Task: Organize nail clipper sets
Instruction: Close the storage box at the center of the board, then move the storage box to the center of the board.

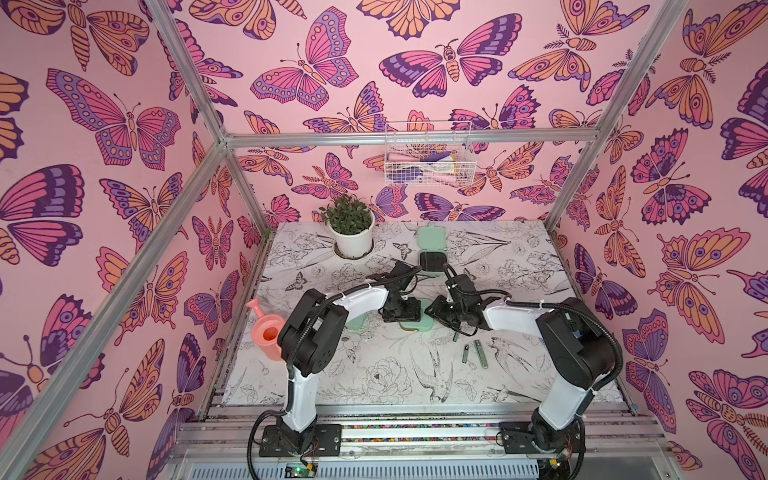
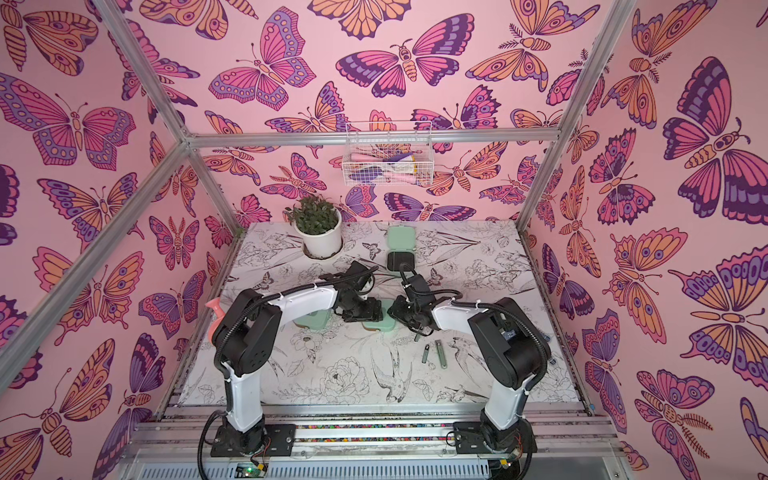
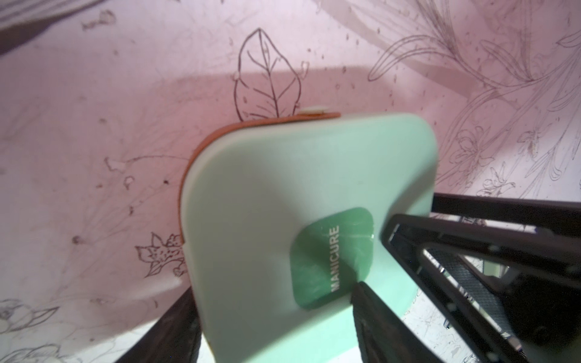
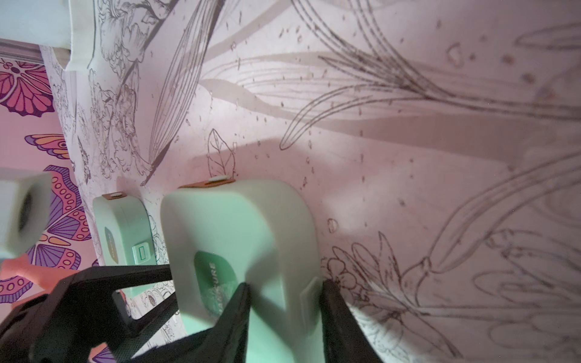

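Aluminium rails (image 1: pixel 415 432) along the front edge lie closest, with both arm bases bolted to them. From there the left arm (image 1: pixel 303 390) and right arm (image 1: pixel 561 399) bend inward over the surface (image 1: pixel 374 374), which is white and printed with black line drawings of flowers, leaves and birds. Pink wallpaper (image 1: pixel 104 124) crowded with purple and orange butterflies covers the walls, framed by metal struts. A white wire basket (image 1: pixel 428 153) hangs on the back wall. A potted plant (image 1: pixel 351 226) stands at the back, and a pink watering can (image 1: pixel 266 328) sits at the left edge.

Mid-surface, between the arms, is a closed case (image 3: pixel 298 195). It is mint green and rounded-square, with a darker green label reading MANICURE and a tan strap with a white snap along one edge. The right fingers (image 4: pixel 333 314) straddle it, one over the label face, the other by the wall carrying the latch tab. The left fingers (image 3: pixel 374 314) straddle the same case, one over the label, the other low by the opposite edge; whether they press it I cannot tell. A second closed case (image 4: pixel 125 229) lies just beside it. A third case (image 1: pixel 432 249) lies open at the back near the plant, lid flat, black interior up. Two slim grey-green clippers (image 1: pixel 465 354) lie side by side near the right arm.
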Robot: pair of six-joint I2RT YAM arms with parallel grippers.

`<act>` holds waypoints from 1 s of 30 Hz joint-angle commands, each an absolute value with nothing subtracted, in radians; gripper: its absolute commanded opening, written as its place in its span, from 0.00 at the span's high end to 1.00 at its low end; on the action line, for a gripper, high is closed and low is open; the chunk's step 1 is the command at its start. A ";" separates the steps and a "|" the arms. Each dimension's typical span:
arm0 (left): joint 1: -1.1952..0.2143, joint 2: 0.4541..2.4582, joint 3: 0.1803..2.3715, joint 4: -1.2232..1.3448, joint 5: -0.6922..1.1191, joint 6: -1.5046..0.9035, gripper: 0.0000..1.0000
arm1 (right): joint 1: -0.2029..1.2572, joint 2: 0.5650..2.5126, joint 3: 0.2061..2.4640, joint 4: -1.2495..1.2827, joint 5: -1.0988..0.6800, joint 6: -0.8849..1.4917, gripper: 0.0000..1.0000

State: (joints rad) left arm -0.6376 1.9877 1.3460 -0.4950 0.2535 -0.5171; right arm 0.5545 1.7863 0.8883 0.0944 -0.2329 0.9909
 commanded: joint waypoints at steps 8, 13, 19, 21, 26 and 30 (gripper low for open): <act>-0.672 2.019 1.300 -0.506 0.296 -0.502 0.25 | 0.630 1.893 0.858 0.013 -0.305 1.023 0.62; -0.648 1.985 1.400 -0.615 0.155 -0.466 0.10 | 0.632 1.893 0.907 -0.055 -0.288 0.983 0.55; -0.612 1.890 1.498 -0.688 0.023 -0.443 0.01 | 0.635 1.893 0.955 -0.134 -0.281 0.943 0.55; -0.611 1.842 1.517 -0.707 -0.026 -0.436 0.00 | 0.641 1.901 0.943 -0.115 -0.286 0.959 0.56; -0.608 1.726 1.517 -0.765 -0.054 -0.426 0.00 | 0.695 1.974 0.996 -0.065 -0.302 0.997 0.57; -0.607 1.630 1.451 -0.779 -0.047 -0.447 0.00 | 0.750 2.061 1.126 -0.089 -0.302 1.008 0.58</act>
